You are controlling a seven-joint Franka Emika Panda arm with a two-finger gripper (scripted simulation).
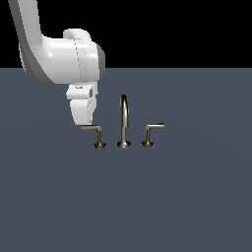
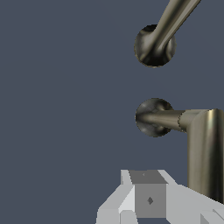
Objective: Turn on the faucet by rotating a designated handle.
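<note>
Down on the flat grey floor [image 1: 126, 206]: the faucet [image 1: 124, 120], small and shiny, with a tall thin bent spout in the middle and a bent lever on each side. Near the middle of the exterior view, a bit above the center.

On that view's left side of the spout: the designated handle [image 1: 93, 129], a thin L shape on a short post, with its arm poking out toward the exterior view's left. On the other side: the twin lever [image 1: 153, 127], poking the other way, toward the exterior view's right. Well apart from the claw, and not the one to turn.

Right above the far end of the designated handle's arm: the gripper [image 1: 86, 123], white and pointing straight down. Very close to the arm, maybe touching. Cannot tell which from here.

In the wrist view: the designated handle [image 2: 205, 153] big and close, with its post running back to a round base. Beside it, one grey finger [image 2: 148, 197] of the claw. Hard to see the other finger well, so cannot tell how wide the claw is, or whether anything is pinched in it.

How far along? Looks like the early part. Reaching the right lever seems done, or nearly done. Turning seems not yet done: both levers look like mirror twins, so probably no swing so far. No water to see either.

Left to do, most likely: get a firm touch on the arm, then push or pull it sideways so it swings round its post.
</note>
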